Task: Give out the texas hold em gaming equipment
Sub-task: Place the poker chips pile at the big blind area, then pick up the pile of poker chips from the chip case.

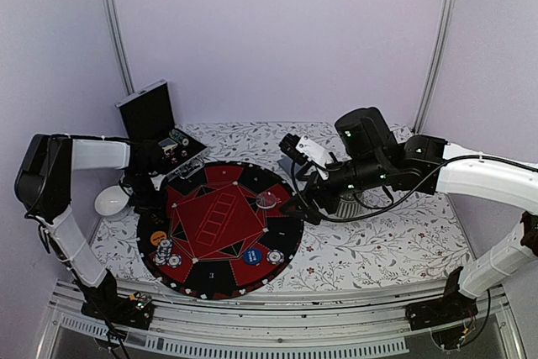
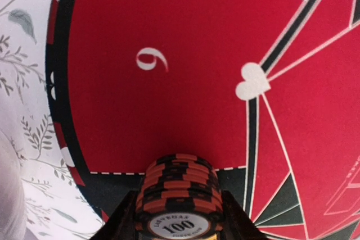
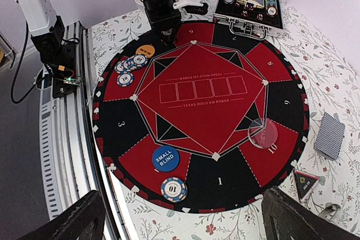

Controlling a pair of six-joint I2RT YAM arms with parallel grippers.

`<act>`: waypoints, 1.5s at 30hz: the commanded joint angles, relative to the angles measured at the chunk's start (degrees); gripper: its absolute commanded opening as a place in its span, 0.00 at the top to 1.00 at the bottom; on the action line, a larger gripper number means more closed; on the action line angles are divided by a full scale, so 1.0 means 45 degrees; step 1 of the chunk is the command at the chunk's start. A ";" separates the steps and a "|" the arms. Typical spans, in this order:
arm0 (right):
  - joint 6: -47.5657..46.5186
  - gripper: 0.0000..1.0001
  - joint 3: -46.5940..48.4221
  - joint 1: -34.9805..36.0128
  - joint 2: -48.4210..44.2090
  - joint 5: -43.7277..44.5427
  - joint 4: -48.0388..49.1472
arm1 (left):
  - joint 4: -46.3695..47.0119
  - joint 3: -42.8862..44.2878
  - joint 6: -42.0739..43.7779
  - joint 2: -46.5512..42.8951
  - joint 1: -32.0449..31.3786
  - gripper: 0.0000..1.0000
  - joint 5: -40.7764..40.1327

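A round red-and-black poker mat [image 1: 223, 223] lies mid-table. My left gripper [image 2: 179, 217] is shut on a stack of orange-and-black "100" chips [image 2: 179, 189], just over a red numbered segment at the mat's left edge [image 1: 151, 193]. My right gripper [image 3: 191, 223] is open and empty, raised over the mat's right edge [image 1: 301, 206]. On the mat lie a blue "small blind" disc [image 3: 165, 158], a blue "10" chip [image 3: 173, 189], a clear disc [image 3: 262, 132], an orange disc [image 3: 145, 50] and several blue chips [image 3: 129, 66]. A grey-blue card deck [image 3: 329, 134] lies off the mat.
An open black case [image 3: 250, 1] with more chips stands behind the mat near my left arm. A white bowl [image 1: 112, 201] sits left of the mat. A ribbed silver cup [image 1: 349, 204] is partly hidden under my right arm. A black triangular marker [image 3: 306, 182] lies by the deck.
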 commanded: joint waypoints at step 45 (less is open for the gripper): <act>-0.0770 0.01 0.1218 -0.0127 0.1489 -0.0654 0.0124 | 0.1140 1.7221 0.2843 1.0834 -0.0087 0.55 -0.4571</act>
